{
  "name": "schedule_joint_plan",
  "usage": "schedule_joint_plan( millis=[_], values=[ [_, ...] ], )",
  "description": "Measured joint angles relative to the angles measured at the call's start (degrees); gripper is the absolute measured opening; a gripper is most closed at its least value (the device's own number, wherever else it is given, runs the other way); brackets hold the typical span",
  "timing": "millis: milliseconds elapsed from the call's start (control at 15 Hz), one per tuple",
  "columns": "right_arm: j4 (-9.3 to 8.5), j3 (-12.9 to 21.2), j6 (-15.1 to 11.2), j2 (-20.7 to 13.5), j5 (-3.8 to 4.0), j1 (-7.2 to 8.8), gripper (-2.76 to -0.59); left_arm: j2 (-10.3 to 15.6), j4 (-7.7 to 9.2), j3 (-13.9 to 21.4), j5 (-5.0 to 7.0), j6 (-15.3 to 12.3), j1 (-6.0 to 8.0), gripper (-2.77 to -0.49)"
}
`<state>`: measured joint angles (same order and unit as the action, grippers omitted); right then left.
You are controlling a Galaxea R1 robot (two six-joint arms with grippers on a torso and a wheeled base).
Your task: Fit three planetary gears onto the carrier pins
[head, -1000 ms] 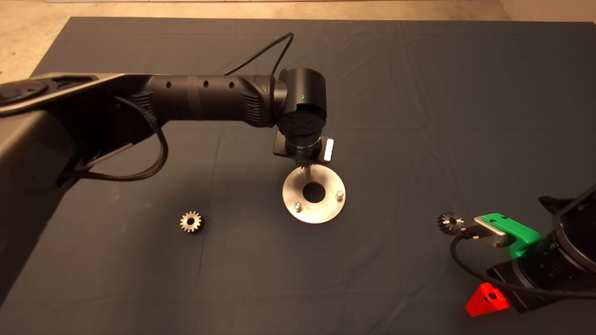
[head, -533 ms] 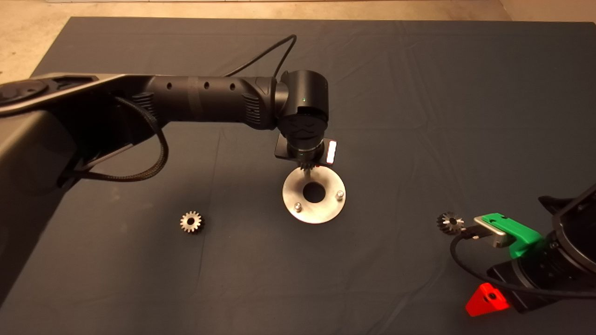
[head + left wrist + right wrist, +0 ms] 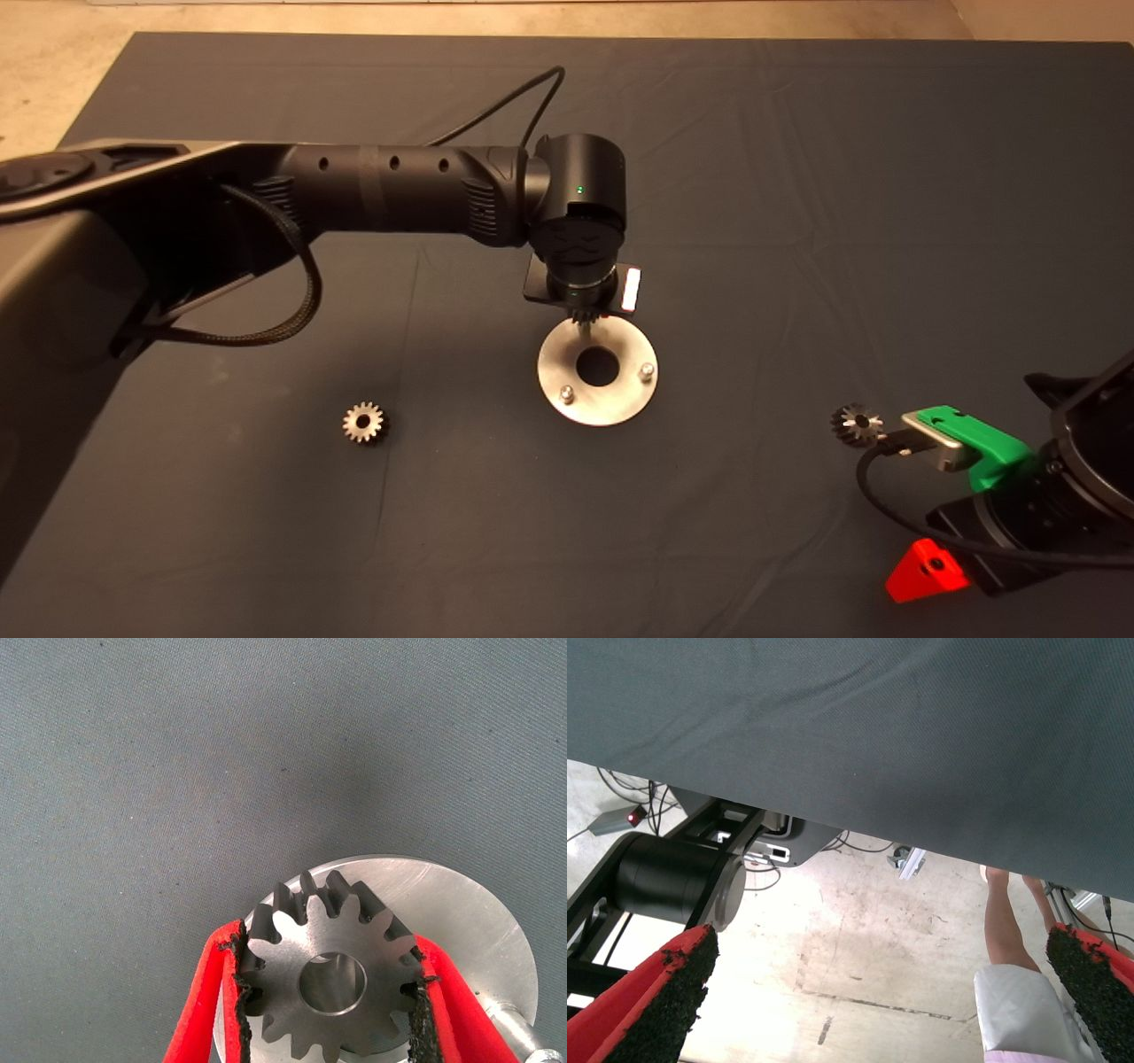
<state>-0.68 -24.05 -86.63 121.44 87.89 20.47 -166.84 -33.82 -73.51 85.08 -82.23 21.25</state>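
Observation:
My left gripper (image 3: pixel 582 312) hangs over the far edge of the shiny carrier disc (image 3: pixel 611 400), shut on one planetary gear (image 3: pixel 332 979). The left wrist view shows the red fingers (image 3: pixel 208 992) clamping that gear's toothed rim, with the disc (image 3: pixel 461 912) right below it. Two carrier pins (image 3: pixel 567 392) (image 3: pixel 648 370) stand bare on the disc. A third pin is hidden under the held gear. One loose gear (image 3: pixel 365 423) lies on the mat left of the disc and another (image 3: pixel 857 424) to its right. My right gripper (image 3: pixel 930 571) is parked at the lower right, open.
The dark mat (image 3: pixel 797 177) covers the table, with pale floor beyond its far edge. The right wrist view looks past the mat's edge to the floor, a black arm part (image 3: pixel 673 881), cables and a person's leg (image 3: pixel 1005 930).
The left gripper with its gear has shifted slightly to the right over the disc's far edge. The loose gears, the disc and the right arm have not moved.

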Motion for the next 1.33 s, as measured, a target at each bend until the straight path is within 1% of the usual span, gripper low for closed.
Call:
schedule_joint_plan(
  millis=[200,400,1333],
  values=[
    [0.00,0.00,0.00,0.00,0.00,0.01,-0.60,0.00,-0.02,0.00,0.00,-0.02,-0.09,-2.49],
    [0.00,0.00,0.00,0.00,0.03,0.01,-0.60,0.00,-0.20,0.02,0.00,-0.02,-0.74,-2.50],
    [-0.02,-0.01,-0.02,0.00,-0.02,0.01,-0.60,-0.31,-0.30,0.00,0.00,0.00,-0.94,-2.50]
  ],
)
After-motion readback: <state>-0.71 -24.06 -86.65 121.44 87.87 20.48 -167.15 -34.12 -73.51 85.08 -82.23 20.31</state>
